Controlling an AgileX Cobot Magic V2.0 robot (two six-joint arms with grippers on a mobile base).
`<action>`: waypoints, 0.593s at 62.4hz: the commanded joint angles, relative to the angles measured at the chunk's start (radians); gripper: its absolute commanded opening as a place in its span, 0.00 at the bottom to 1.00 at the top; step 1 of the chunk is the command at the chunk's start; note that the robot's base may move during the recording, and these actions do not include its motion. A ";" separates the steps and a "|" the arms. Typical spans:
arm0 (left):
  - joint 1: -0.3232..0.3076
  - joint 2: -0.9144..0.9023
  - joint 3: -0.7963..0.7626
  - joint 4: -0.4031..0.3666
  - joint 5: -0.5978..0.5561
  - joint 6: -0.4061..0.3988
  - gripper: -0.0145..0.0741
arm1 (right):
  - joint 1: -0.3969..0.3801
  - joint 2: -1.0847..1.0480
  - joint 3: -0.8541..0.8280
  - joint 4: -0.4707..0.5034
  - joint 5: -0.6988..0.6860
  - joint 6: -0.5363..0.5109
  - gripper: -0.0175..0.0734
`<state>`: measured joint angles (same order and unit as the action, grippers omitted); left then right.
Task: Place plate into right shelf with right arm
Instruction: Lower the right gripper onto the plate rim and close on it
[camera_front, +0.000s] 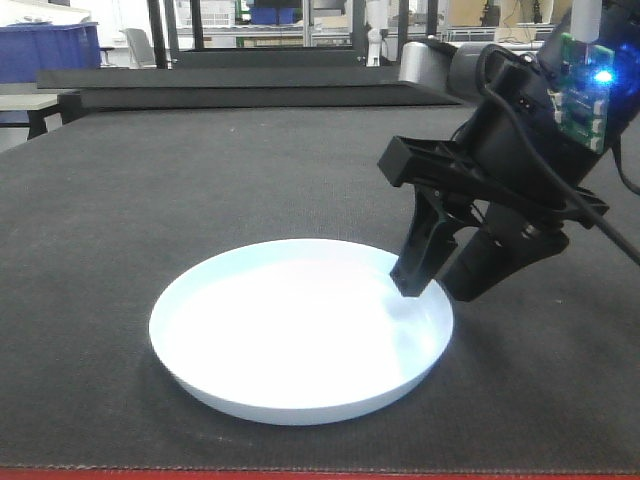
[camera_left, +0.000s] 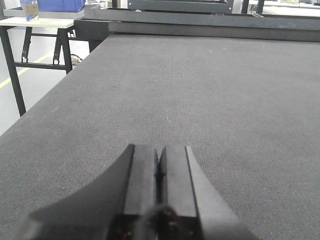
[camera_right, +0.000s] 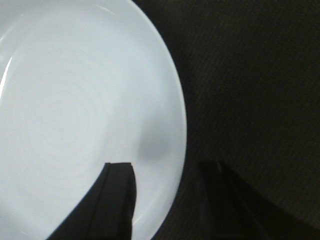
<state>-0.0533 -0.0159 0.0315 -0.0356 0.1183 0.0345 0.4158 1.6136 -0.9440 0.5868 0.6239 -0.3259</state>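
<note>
Plate (camera_front: 300, 335) lies flat near the front edge of the counter (camera_front: 150, 180), its right rim between the parted fingers (camera_front: 425, 240) of my right gripper (camera_front: 437, 288): one finger over the plate's floor, the other outside. Round, it offers no long axis. My left gripper (camera_left: 159, 165), fingers pressed together, sits over the counter, farther off.

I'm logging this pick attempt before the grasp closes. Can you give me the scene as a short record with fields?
plate: pale, round, lying flat on the dark mat, empty
right hand: open, straddling the plate's rim, one finger above the inside, the other outside
contact: cannot tell whether a finger touches the plate
left hand: shut, holding nothing, over bare mat
task state: plate not yet gripped or lifted
</note>
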 joint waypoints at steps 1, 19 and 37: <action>0.001 -0.006 0.010 -0.006 -0.088 -0.003 0.11 | 0.001 -0.019 -0.034 0.032 -0.024 -0.004 0.62; 0.001 -0.006 0.010 -0.006 -0.088 -0.003 0.11 | 0.003 0.028 -0.034 0.063 -0.005 -0.004 0.62; 0.001 -0.006 0.010 -0.006 -0.088 -0.003 0.11 | 0.003 0.028 -0.034 0.063 -0.008 -0.004 0.29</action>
<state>-0.0533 -0.0159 0.0315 -0.0356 0.1183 0.0345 0.4157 1.6689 -0.9547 0.6119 0.6206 -0.3259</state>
